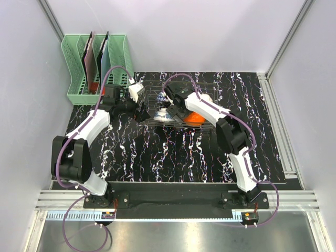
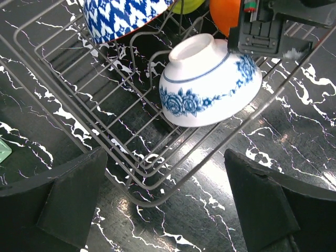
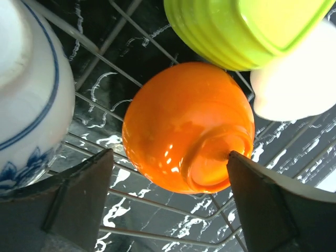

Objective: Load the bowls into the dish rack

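The dark wire dish rack [image 1: 152,86] holds several bowls. In the left wrist view a white bowl with blue flowers [image 2: 210,84] leans bottom-up in the rack's [image 2: 142,184] near corner, with a blue-patterned bowl [image 2: 126,18] behind it. My left gripper [image 2: 165,205] is open and empty just outside that corner. In the right wrist view my right gripper [image 3: 170,194] is open, its fingers either side of the orange bowl [image 3: 184,126] lying in the rack. Its right fingertip [image 3: 236,160] is at the bowl's foot. The lime green bowl [image 3: 241,31] and a white bowl [image 3: 294,79] lie beyond.
A tall mint-green slotted holder [image 1: 73,68] with flat boards stands at the back left, on the black marbled mat [image 1: 173,157]. Grey walls close in the left, back and right. The two grippers [image 1: 143,113] [image 1: 176,111] are close together at the rack's front edge.
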`<state>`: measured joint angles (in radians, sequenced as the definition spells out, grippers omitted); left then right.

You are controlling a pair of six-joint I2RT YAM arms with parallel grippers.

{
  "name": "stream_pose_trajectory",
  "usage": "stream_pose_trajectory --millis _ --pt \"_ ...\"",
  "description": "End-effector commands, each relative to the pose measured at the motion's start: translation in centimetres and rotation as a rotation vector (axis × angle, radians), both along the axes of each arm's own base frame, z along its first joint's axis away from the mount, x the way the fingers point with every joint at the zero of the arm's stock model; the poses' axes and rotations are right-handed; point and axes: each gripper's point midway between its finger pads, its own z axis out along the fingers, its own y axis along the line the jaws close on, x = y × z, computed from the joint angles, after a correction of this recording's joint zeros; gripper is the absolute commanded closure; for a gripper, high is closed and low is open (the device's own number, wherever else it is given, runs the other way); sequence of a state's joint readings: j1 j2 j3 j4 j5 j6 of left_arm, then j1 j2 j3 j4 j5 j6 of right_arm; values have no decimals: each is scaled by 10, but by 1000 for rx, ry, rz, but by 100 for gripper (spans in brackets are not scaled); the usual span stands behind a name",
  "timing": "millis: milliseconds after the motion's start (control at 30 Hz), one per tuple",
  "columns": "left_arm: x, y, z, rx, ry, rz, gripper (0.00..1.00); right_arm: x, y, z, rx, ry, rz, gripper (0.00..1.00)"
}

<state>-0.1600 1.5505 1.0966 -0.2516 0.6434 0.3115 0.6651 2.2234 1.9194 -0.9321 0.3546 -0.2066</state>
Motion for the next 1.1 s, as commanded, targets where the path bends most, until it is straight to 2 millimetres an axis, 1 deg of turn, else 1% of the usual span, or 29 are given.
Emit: stream_pose_trajectory --millis 0,100,133,200,233,300,333,400,433,500,600,667,733,767,867,900,1000,1033,1067 --pt "3 1 18 2 -77 -6 1 -69 31 -57 141 339 50 1" --pt "3 1 18 2 -77 -6 1 -68 31 -53 150 330 52 1" --pt "2 1 19 2 -79 -7 1 -67 32 -45 163 316 56 1" --pt "2 3 18 5 -80 -2 1 -65 33 -36 177 297 60 1" --pt "2 3 18 5 -81 -4 1 -64 34 -23 196 273 62 1" --pt "4 4 19 9 -84 2 1 -61 34 -8 209 239 64 1" --pt "5 4 18 9 -82 4 1 -58 33 6 221 209 71 1" --pt "7 4 21 10 -88 9 1 -52 28 19 203 159 67 1" --pt "8 5 22 6 -86 13 1 -50 26 29 203 130 73 1" --pt "9 5 24 6 -88 17 1 -43 16 40 175 81 56 1" --pt "11 7 26 12 -91 34 1 -34 -1 62 142 -3 32 1" --pt "10 9 25 22 -87 46 1 -28 -13 68 134 -34 7 1" --pt "10 10 25 25 -87 45 1 -24 -18 71 147 -44 -17 0" --pt "9 9 25 23 -83 42 1 -22 -24 70 139 -47 -31 1" --pt "7 9 24 23 -74 41 1 -15 -32 70 137 -67 -68 1" --pt "6 10 26 23 -75 44 1 -14 -32 72 147 -75 -74 0" --pt "2 11 31 25 -86 42 1 -5 -41 91 164 -134 -99 1" --pt "1 12 36 29 -100 39 1 -3 -44 103 173 -164 -106 0" --pt "-3 12 35 35 -86 37 1 0 -47 113 186 -187 -112 0"
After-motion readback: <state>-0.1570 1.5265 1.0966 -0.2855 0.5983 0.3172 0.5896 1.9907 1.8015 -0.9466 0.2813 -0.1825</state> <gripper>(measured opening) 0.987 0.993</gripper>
